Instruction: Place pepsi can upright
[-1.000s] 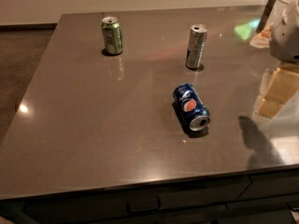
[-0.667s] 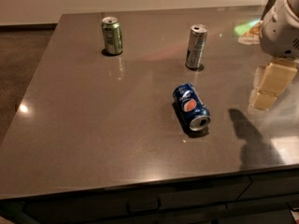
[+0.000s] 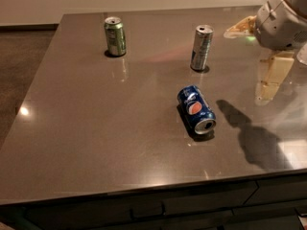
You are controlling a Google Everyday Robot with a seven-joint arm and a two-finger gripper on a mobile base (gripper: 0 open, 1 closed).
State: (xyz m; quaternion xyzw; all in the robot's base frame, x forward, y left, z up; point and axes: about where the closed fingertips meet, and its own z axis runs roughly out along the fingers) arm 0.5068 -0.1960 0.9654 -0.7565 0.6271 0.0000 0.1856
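Observation:
The pepsi can (image 3: 196,109) is dark blue with a round red-white-blue logo. It lies on its side near the middle of the grey table (image 3: 96,128), its silver end facing the front right. My gripper (image 3: 269,80) hangs above the table to the right of the can, apart from it and holding nothing that I can see. Its shadow (image 3: 249,133) falls on the table just right of the can. The white arm housing (image 3: 283,20) is at the top right.
A green can (image 3: 115,36) stands upright at the back left. A taller slim silver can (image 3: 201,47) stands upright behind the pepsi can. My gripper's upper finger reaches out at the back right. The table's front edge (image 3: 144,190) runs below.
My gripper and arm have moved left, toward the pepsi can, and their shadow has crept closer to it. The cans have not moved.

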